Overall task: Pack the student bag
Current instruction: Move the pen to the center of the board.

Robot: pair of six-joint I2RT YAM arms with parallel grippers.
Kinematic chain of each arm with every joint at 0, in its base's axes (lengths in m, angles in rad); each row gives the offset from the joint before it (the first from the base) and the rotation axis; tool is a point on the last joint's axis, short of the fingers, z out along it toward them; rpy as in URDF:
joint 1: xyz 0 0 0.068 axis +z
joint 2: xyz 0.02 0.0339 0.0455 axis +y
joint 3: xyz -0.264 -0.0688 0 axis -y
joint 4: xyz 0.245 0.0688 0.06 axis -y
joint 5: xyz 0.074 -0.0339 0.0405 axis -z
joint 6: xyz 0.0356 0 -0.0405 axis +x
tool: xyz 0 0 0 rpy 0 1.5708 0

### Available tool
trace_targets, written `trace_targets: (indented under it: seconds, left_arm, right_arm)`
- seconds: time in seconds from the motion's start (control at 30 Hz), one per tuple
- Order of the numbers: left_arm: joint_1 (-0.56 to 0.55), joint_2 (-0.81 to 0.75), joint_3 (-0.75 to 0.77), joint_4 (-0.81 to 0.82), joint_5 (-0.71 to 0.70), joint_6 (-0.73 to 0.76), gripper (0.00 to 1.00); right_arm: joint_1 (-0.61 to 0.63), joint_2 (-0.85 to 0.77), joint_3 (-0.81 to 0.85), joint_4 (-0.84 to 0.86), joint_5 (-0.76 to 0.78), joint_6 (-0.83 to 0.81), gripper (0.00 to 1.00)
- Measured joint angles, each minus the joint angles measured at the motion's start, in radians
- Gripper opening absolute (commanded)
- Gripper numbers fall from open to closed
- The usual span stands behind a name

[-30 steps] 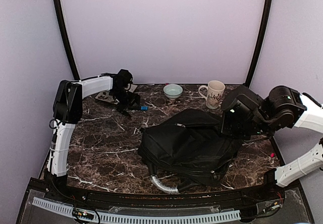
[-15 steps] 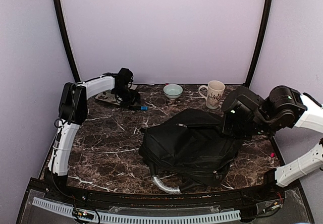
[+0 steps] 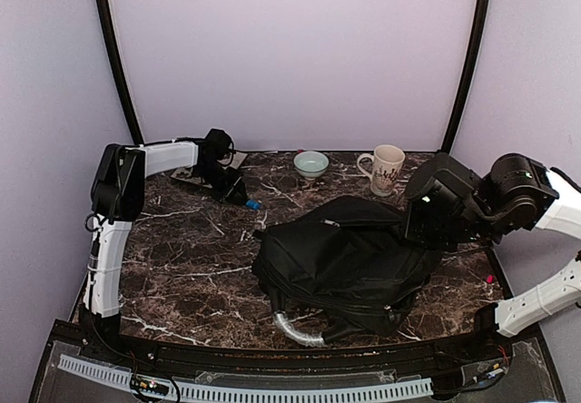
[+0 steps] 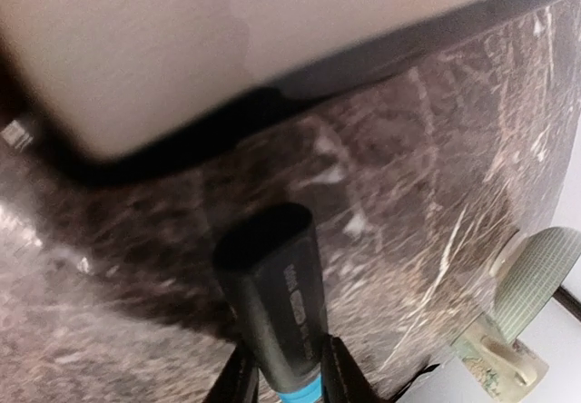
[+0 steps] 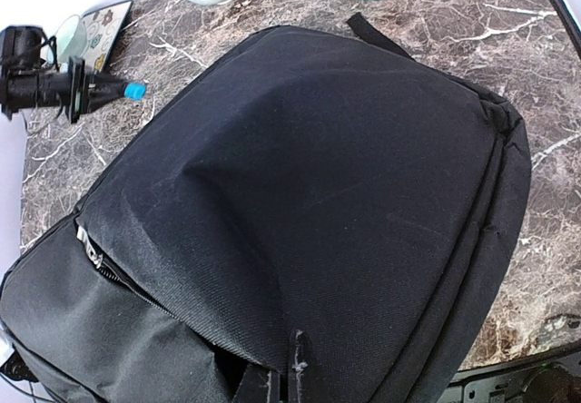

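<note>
The student bag (image 3: 349,258), a big black backpack, lies across the middle and right of the table, its grey handle (image 3: 295,330) toward the near edge. My right gripper (image 5: 283,378) is shut on the edge of the bag's top fabric (image 5: 300,194), pinching it up beside the zipper opening (image 5: 95,258). At the back left, my left gripper (image 4: 289,371) is closing on a black marker (image 4: 272,289) with a blue end (image 3: 253,204), fingers at both its sides. In the right wrist view that marker's blue end (image 5: 134,91) points toward the bag.
A flat patterned book (image 3: 193,174) lies at the back left just behind the left gripper. A pale green bowl (image 3: 311,162) and a patterned mug (image 3: 385,169) stand along the back edge. Purple walls close the table on three sides.
The left gripper has begun closing on the marker at the back left. The right gripper has kept its pinch on the bag, which barely moved.
</note>
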Motion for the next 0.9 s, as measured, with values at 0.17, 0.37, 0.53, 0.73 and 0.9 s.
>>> trace_targets:
  seconds: [0.17, 0.37, 0.53, 0.73, 0.9]
  left_arm:
    - [0.000, -0.139, -0.218, 0.021, -0.002, 0.115, 0.18]
    - [0.000, -0.265, -0.402, 0.068, -0.005, 0.292, 0.16]
    - [0.000, -0.366, -0.526, 0.087, -0.026, 0.470, 0.14]
    - [-0.001, -0.448, -0.612, 0.077, -0.053, 0.679, 0.14]
    - [-0.012, -0.525, -0.690, 0.036, -0.080, 0.805, 0.15]
  right_arm:
    - [0.000, -0.012, -0.008, 0.000, -0.010, 0.002, 0.00]
    - [0.000, -0.014, -0.014, 0.009, -0.020, -0.002, 0.00]
    - [0.000, -0.014, -0.018, 0.025, -0.023, -0.019, 0.00]
    - [0.000, 0.008, -0.018, 0.050, -0.042, -0.047, 0.00]
    - [0.000, 0.054, -0.018, 0.081, -0.061, -0.072, 0.00]
